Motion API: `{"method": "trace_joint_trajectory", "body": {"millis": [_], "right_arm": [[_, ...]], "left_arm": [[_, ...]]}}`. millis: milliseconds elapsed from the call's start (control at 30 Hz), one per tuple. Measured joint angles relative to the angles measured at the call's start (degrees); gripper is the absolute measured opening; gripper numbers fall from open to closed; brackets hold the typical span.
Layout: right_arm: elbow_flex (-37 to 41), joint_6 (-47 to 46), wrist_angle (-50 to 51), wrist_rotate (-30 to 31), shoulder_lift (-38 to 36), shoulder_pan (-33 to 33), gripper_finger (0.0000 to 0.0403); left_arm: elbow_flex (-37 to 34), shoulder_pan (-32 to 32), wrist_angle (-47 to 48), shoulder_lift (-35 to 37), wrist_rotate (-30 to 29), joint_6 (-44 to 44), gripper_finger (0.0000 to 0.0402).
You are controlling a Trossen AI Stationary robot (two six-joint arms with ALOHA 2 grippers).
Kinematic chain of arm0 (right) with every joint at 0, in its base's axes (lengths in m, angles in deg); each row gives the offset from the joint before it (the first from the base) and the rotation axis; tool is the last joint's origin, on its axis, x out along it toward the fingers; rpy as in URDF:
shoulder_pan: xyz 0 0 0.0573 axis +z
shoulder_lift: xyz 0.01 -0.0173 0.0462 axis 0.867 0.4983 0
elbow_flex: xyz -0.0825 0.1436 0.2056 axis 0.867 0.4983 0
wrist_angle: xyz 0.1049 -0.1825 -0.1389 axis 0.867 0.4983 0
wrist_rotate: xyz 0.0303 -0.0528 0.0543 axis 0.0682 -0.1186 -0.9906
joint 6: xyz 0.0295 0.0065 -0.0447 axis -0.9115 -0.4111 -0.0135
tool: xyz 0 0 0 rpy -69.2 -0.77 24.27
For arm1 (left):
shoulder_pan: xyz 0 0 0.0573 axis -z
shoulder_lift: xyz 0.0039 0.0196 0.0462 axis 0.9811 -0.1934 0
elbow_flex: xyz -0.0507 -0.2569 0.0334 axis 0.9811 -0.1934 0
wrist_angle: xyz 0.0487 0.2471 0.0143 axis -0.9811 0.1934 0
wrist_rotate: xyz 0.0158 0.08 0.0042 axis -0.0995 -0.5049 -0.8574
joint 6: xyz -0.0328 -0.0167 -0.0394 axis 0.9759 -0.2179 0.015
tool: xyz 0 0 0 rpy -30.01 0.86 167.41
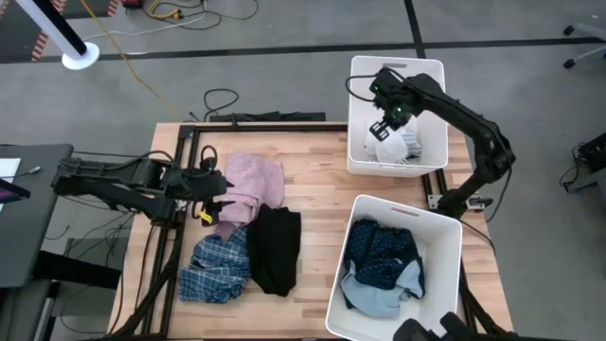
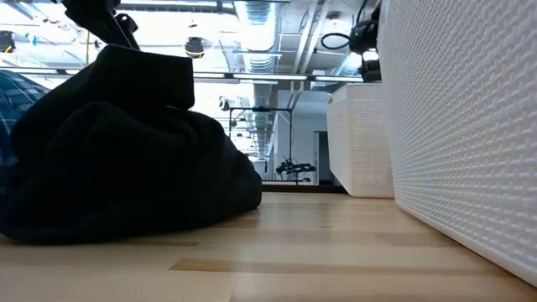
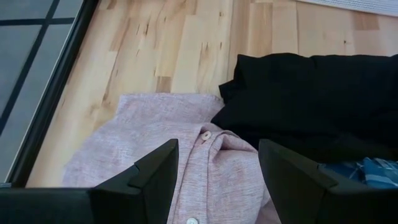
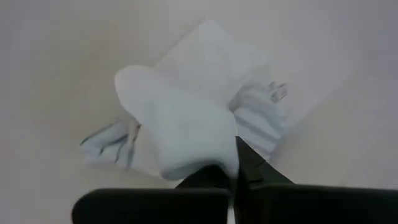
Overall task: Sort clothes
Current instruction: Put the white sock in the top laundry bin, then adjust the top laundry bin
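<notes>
The right gripper (image 1: 386, 121) hangs inside the far white bin (image 1: 358, 85), its fingers pinched shut on a white sock (image 4: 180, 134); in the right wrist view the sock bulges out just ahead of the closed fingertips, with another striped sock (image 4: 109, 142) and a flat white piece lying on the bin floor beneath it. From above, the same socks (image 1: 396, 144) show as a small pale heap at the bin's near end, directly under the gripper. The right arm reaches from its base at the table's right edge, elbow bent, forearm sloping down over the bin's rim. The left gripper (image 1: 214, 186) hangs well above the pink shirt (image 1: 251, 182), its fingers spread apart with nothing between them; the left wrist view shows the pink fabric (image 3: 199, 162) with its buttons between the two fingers, and the black garment (image 3: 311, 99) just beyond, touching the pink one. The left arm stretches nearly flat from the table's left side. The high view shows the blue plaid shirt (image 1: 216, 267) beside the black garment (image 1: 275, 248), and the navy patterned garment (image 1: 381, 251) in the near bin (image 1: 445, 275). The low view shows the black garment (image 2: 126, 159) as a mound on the tabletop (image 2: 319, 252).
</notes>
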Motion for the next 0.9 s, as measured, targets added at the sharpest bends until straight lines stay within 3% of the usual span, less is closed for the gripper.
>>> {"method": "trace_joint_trajectory", "body": {"millis": [200,600,900], "right_arm": [[0.0,0.0,5.2,-6.2,0.2,0.8,0.0055],[0.0,-1.3,10.3,-7.9,-2.0,7.2,0.0199],[0.0,-0.9,13.6,-13.9,-2.0,17.3,0.0217]], "left_arm": [[0.0,1.1,0.0,0.0,0.0,1.1,0.0217],[0.0,2.1,0.4,0.0,0.0,-1.4,0.0217],[0.0,2.1,0.1,0.0,-0.7,-6.4,0.0217]]}}
